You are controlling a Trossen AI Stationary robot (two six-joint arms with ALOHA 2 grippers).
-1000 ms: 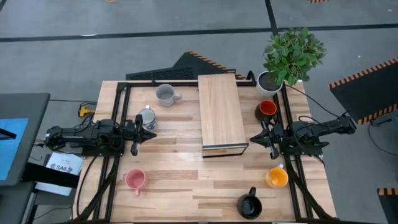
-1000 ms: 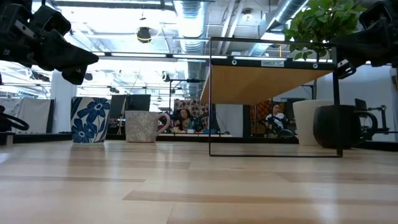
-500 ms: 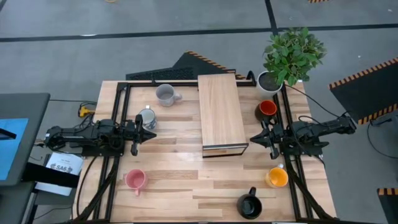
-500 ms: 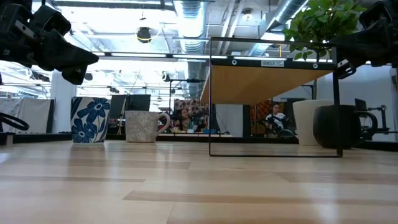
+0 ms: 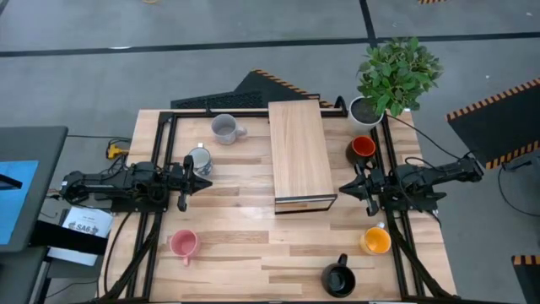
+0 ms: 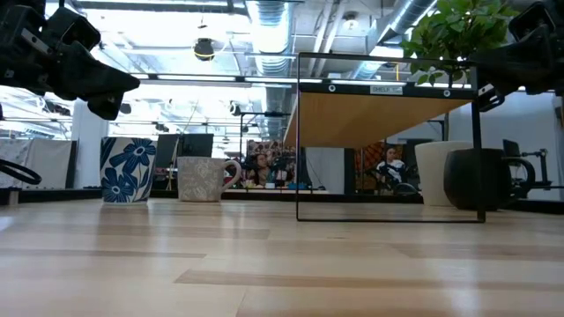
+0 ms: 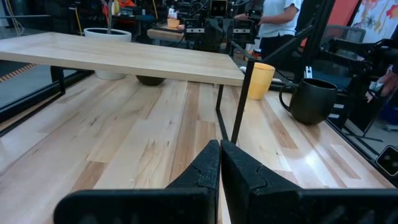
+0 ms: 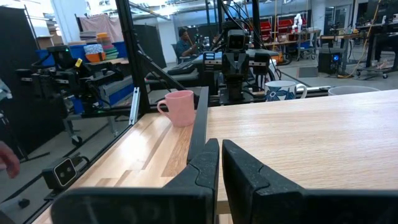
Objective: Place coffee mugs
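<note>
Your main risk from here is clutter around the raised light-wood shelf on its thin black frame (image 5: 299,152) — swing either arm inward carelessly and a finger or a carried mug could clip a frame leg or the shelf edge. The white mug with blue flowers (image 5: 200,160) sits just beside the left gripper (image 5: 182,179), so a hasty move could knock it over. On the right, the red-orange mug (image 5: 363,148) stands near the leafy green plant in its white pot (image 5: 393,76), and a wide reach there may brush the leaves.

Neither arm holds anything. The left gripper hovers above the table's left side, pointing toward the shelf, its fingers pressed together in the left wrist view. The right gripper (image 5: 354,187) mirrors it from the right side, level, fingers likewise closed on nothing.

All six mugs stand on the table, none on the shelf top: the pale grey mug (image 5: 224,128) at the far left, the small pink mug (image 5: 183,244) at the near left, the yellow-orange mug (image 5: 375,241) near right, the glossy black mug (image 5: 338,279) at the near edge.
</note>
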